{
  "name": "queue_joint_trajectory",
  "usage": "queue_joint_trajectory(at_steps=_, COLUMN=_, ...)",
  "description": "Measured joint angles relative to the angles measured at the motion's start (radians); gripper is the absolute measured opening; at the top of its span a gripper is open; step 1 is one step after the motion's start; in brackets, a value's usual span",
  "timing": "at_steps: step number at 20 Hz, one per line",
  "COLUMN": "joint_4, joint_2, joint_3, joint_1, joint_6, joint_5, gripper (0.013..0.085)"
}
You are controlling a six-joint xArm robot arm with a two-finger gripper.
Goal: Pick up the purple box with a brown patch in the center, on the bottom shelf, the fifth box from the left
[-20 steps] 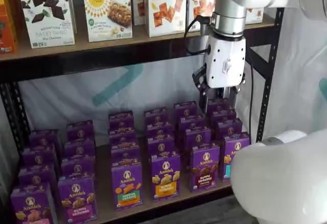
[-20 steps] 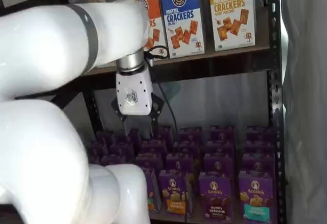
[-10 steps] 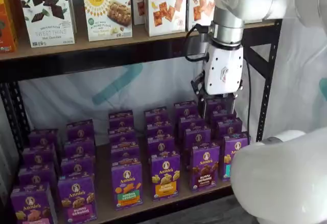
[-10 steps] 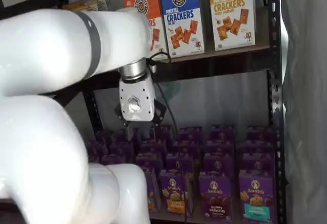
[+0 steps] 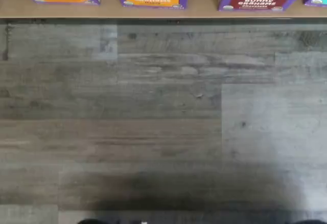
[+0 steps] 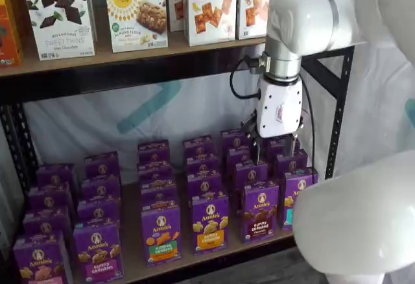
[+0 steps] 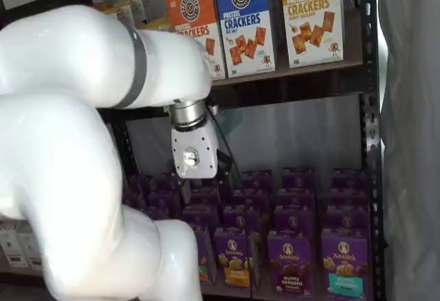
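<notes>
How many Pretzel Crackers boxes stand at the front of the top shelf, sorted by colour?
Orange box: 1
Blue box: 1
Yellow box: 1
Total: 3, counting only the front-most boxes; any standing behind them are left out.

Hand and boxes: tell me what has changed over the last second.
The hand has come lower, toward the rows of boxes on the bottom shelf, and has moved only a little sideways. It holds nothing; its fingers are too dark against the boxes to read. The purple box and its neighbours have not moved.
</notes>
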Motion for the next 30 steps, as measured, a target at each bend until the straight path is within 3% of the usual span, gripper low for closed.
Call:
queue_joint_trajectory(at_steps=12, joint_4=-0.017, joint_2=0.269, joint_3=0.035, joint_1=-0.055, joint_6=-0.051, joint_5=-0.295, gripper=0.0850)
queue_joint_trajectory(at_steps=18, joint_4=0.009, joint_2=0.458, joint_3=0.037, joint_1=-0.085, joint_6=-0.104, joint_5=-0.503, gripper=0.0850)
queue_joint_trajectory(at_steps=21, joint_4=-0.014, joint_2=0.539, joint_3=0.040, joint_1=-0.093, joint_6=-0.097, joint_5=-0.612, gripper=0.0850)
queue_joint_trajectory(at_steps=30, joint_4=0.014, joint_2=0.841, joint_3=-0.051, joint_1=-0.120, joint_6=-0.153, joint_5=-0.830, gripper=0.0850)
